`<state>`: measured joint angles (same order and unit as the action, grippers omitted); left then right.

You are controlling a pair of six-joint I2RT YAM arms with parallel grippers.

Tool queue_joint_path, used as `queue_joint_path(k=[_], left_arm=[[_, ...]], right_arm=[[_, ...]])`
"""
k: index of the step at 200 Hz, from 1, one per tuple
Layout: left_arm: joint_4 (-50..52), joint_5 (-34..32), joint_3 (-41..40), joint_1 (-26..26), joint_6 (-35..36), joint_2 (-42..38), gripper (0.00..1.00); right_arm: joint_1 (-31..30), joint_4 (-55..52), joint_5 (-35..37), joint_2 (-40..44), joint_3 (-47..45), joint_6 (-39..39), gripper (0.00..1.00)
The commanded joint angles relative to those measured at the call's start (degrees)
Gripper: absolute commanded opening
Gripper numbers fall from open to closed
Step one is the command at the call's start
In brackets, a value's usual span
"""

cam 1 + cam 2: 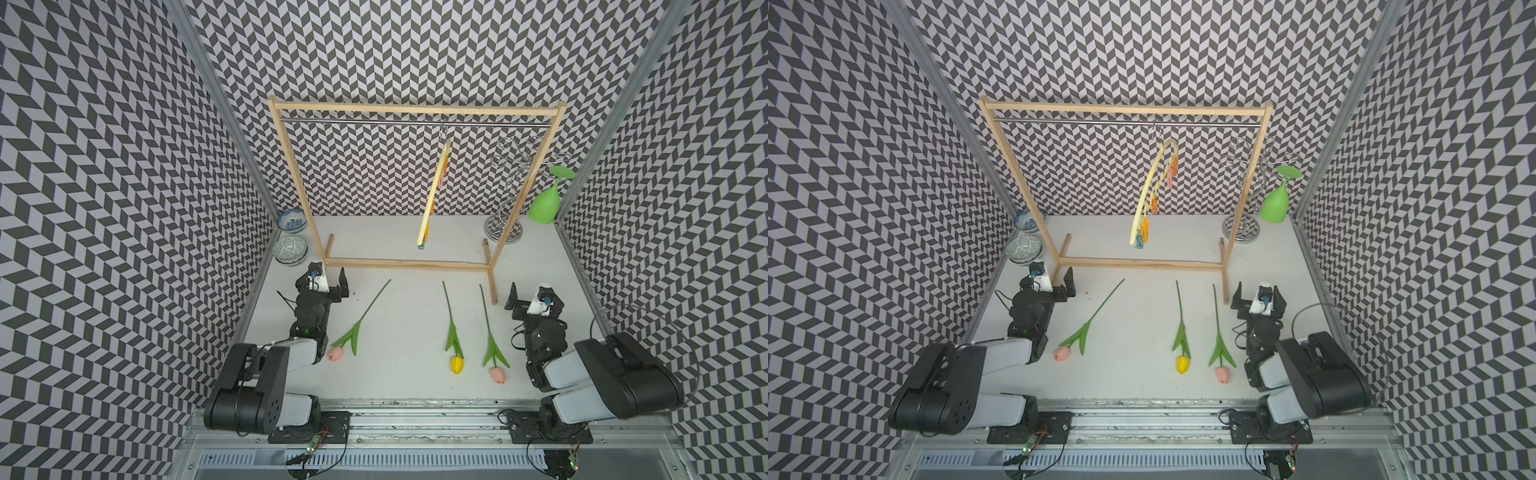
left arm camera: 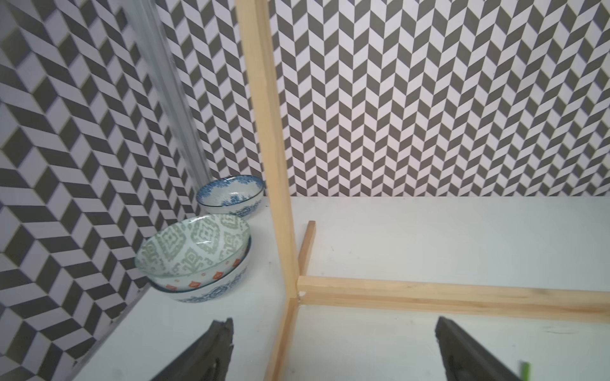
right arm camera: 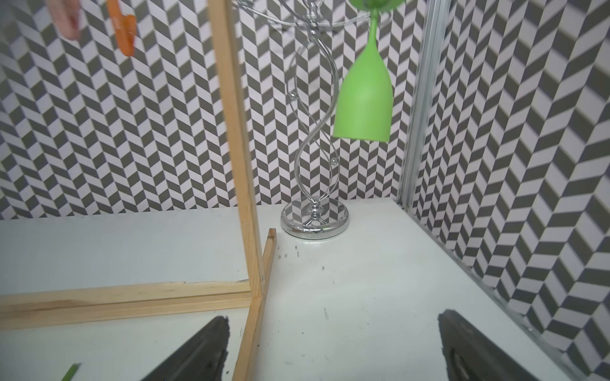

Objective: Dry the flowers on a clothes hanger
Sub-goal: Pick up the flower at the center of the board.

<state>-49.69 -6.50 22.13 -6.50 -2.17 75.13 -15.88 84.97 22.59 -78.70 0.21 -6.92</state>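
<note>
Three tulips lie flat on the white table point(image 1: 407, 316), heads toward 6 o'clock. A pink tulip point(image 1: 336, 353) is at 8; a yellow tulip point(image 1: 457, 365) and a second pink tulip point(image 1: 497, 374) are at 5, with bare table between. The clothes hanger point(image 1: 432, 199) hangs at 12 from the wooden rack point(image 1: 415, 109), seemingly edge-on. The left gripper point(image 1: 328, 274) at 9 and the right gripper point(image 1: 534, 293) at 3 gape empty beside the rack's feet.

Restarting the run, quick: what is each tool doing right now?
Left tool: open, holding nothing.
Right tool: open, holding nothing.
</note>
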Motion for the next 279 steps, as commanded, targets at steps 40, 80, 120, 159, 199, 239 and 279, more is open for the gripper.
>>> queue_joint_path(k=[40,80,120,159,199,239,279], left_arm=[[5.92,26.38,2.71,-8.03,-31.66,-5.10,1.00],[13.91,16.92,4.13,-14.00,-27.08,-7.62,1.00],[25.93,4.61,5.25,-14.50,-30.06,-12.18,1.00],[28.98,-0.39,3.38,-14.41,-37.89,-15.02,1.00],[24.31,6.23,0.85,-11.98,-42.67,-13.20,1.00],[22.93,5.44,0.58,-14.67,-42.34,-15.84,1.00],[16.05,-3.48,-2.30,-21.80,-38.56,-17.08,1.00]], right_arm=[[-9.51,-65.29,1.31,29.82,22.62,19.16,0.99],[-7.93,-73.56,6.08,23.40,22.15,38.17,0.99],[-7.66,-74.15,6.37,24.24,22.03,38.81,0.99],[-6.99,-68.05,8.09,27.95,14.84,42.55,0.97],[-6.84,-69.48,1.46,26.65,14.29,43.86,0.97],[-6.97,-78.26,-7.45,20.13,16.91,42.32,0.97],[-7.14,-77.79,-9.89,14.62,19.33,41.52,0.86]])
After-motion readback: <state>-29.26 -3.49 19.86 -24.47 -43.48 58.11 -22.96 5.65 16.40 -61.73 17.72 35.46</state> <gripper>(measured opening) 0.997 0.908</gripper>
